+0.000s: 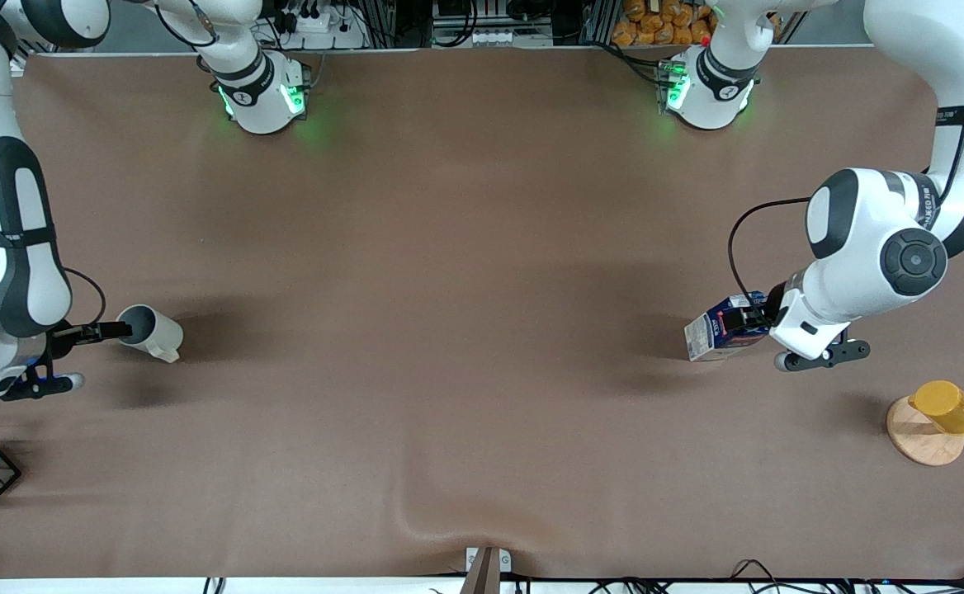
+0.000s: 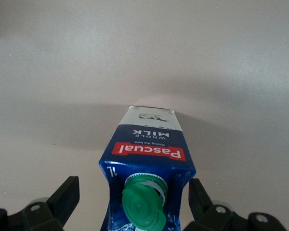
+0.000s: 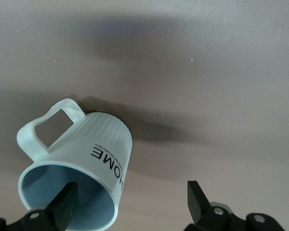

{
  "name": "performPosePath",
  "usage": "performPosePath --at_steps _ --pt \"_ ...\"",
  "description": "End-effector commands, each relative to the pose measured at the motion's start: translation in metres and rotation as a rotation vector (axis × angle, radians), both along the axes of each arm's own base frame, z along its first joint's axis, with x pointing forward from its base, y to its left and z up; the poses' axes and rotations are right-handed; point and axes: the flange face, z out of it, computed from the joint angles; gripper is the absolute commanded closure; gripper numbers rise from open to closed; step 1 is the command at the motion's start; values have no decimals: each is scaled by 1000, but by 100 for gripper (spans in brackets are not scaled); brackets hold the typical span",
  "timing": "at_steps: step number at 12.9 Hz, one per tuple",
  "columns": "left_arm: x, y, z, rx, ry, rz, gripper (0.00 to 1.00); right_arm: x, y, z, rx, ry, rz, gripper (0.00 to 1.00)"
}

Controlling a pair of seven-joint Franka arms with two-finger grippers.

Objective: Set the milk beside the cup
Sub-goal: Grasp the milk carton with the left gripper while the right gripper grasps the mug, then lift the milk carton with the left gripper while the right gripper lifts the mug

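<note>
The left tool (image 1: 748, 318), fingers spread wide, straddles the capped top of the milk (image 1: 717, 331), which stands on the surface (image 1: 465, 346) at the left arm's end. The right tool (image 1: 111, 332), also spread, has one finger inside the cup (image 1: 150, 332) at the right arm's end, well apart from the milk. A yellow cup on a wooden stand (image 1: 936, 421) sits near the milk, nearer the front camera.

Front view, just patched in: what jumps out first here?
The milk stands at the left arm's end of the table, with the left gripper open around its green-capped top. The cup sits at the right arm's end, the open right gripper astride its rim, one finger inside. A wide stretch of bare brown table separates the two, so milk and cup are nowhere near each other yet.
</note>
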Motion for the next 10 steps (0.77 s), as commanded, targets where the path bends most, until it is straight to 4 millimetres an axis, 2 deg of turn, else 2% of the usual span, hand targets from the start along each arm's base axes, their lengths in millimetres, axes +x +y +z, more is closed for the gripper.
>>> performPosePath --at_steps 1,2,3,4,5,8,10 --pt "-5 -6 -7 21 2 -16 0 -4 1 -13 90 -5 -45 61" --pt "-5 -6 -8 22 5 -18 0 -7 -1 -16 117 -4 -75 88" --pt "-4 -7 -10 21 7 -23 2 -8 -2 -16 120 -5 -79 100" --pt "-4 -7 -15 19 14 -35 4 -7 -1 -15 119 -8 -77 100" --pt "-3 -7 -22 18 22 -40 13 -6 -2 -12 117 -12 -76 100" --pt "-1 -7 -22 21 17 -44 30 -4 0 -8 122 -17 -52 100" --pt "0 -7 -19 20 12 -42 43 2 6 8 116 -40 -21 100"
